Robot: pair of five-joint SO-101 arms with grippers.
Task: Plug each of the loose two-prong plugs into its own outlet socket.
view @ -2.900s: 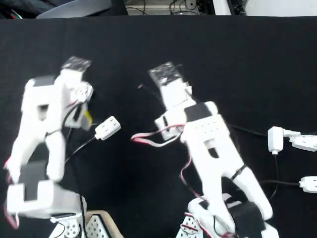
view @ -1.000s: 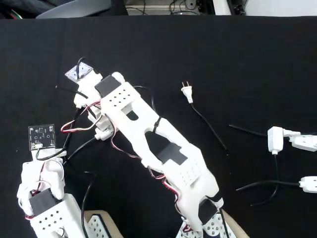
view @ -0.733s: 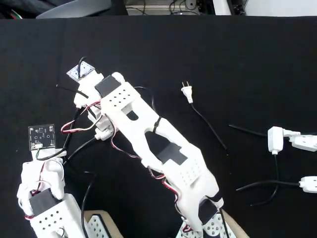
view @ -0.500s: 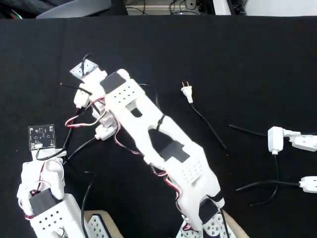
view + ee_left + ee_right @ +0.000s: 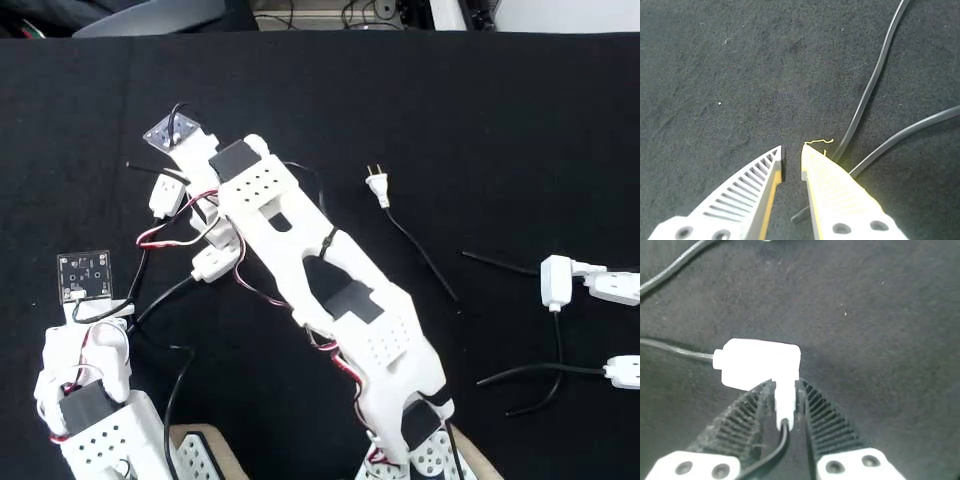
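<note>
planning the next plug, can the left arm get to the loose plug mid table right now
Probably not. The right arm lies stretched diagonally across the table between the left end effector and the loose plug, its right end effector shut on a white plug, so it likely blocks the way.

High camera looked steeply down over the whole black table (image 5: pixel 520 130), both wrist cameras faced down close over its surface, right wrist and high views shared the white plug (image 5: pixel 785 407) and socket (image 5: pixel 757 362).
</note>
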